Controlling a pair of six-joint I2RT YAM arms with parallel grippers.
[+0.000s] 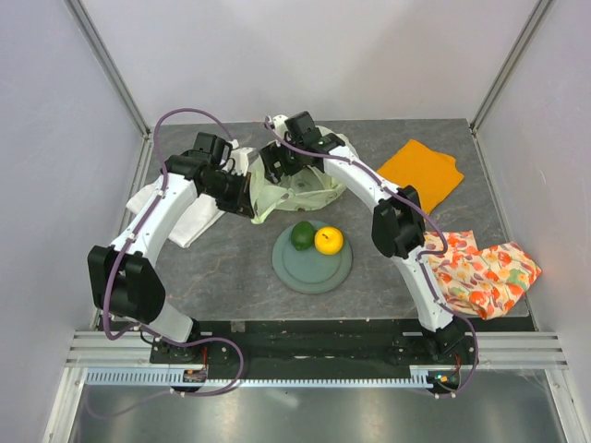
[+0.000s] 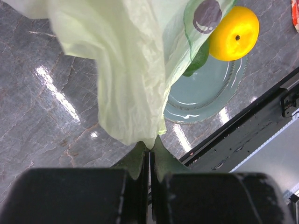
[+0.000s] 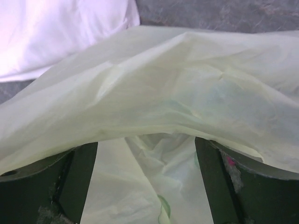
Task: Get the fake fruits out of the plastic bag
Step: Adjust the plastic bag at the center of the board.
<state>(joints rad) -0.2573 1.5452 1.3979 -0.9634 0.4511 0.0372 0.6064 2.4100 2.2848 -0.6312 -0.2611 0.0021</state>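
The pale yellow-green plastic bag (image 1: 309, 187) lies crumpled behind the grey-green plate (image 1: 312, 269). A green fruit (image 1: 302, 234) and a yellow-orange citrus (image 1: 329, 241) sit on the plate. My left gripper (image 1: 246, 192) is shut on the bag's left edge; in the left wrist view its jaws (image 2: 150, 148) pinch the hanging film (image 2: 126, 70). A dark maroon round shape (image 2: 208, 15) shows through the film; I cannot tell whether it is fruit or print. My right gripper (image 1: 276, 170) is open with its jaws in the bag's mouth (image 3: 147, 186), film (image 3: 187, 88) draped over both fingers (image 3: 77, 182). Other fruits are hidden.
A white folded cloth (image 1: 183, 220) lies under the left arm and shows in the right wrist view (image 3: 56, 32). A plain orange cloth (image 1: 421, 172) lies at the back right. A fruit-print cloth (image 1: 480, 272) lies at the right front edge. The black base rail (image 2: 252, 130) is near the plate.
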